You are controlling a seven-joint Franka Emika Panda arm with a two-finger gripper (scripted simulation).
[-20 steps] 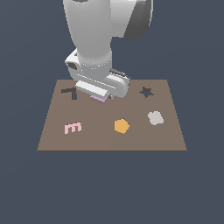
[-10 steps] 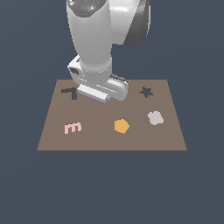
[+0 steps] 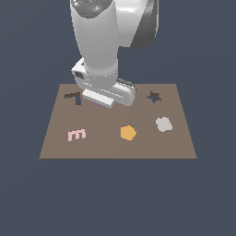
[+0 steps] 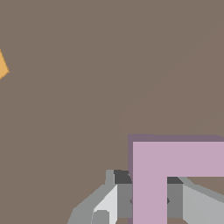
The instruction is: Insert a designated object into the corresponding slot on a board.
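Exterior view: the brown board (image 3: 117, 147) lies flat on a dark ground, with the white Panda arm coming down over its far middle. The gripper (image 3: 99, 100) sits low, close over the board, just to the exterior view's right of the dark L-shaped slot (image 3: 74, 97). The slot is uncovered, near the far corner on the exterior view's left. Only a thin lilac sliver of the L-shaped block (image 3: 97, 104) shows under the gripper's lower edge; the rest is hidden by the hand. The fingers are not separable here, so the grip cannot be judged from this view. The dark star-shaped cutout (image 3: 154, 97) is at the far side on the exterior view's right. In the near row sit 3 pieces flush in their slots: the pink E piece (image 3: 76, 134), the orange pentagon (image 3: 128, 132) and a pale grey lobed piece (image 3: 163, 124), all well apart from the gripper.

Wrist view: the L-shaped block (image 4: 175, 168) fills much of the frame, 1 arm running between the 2 grey fingers (image 4: 197, 205), which sit tight against its sides, clamped on it. A faint shadow edge shows around the block on the board (image 4: 87, 87). A corner of the orange pentagon (image 4: 2, 65) pokes in at the frame edge.
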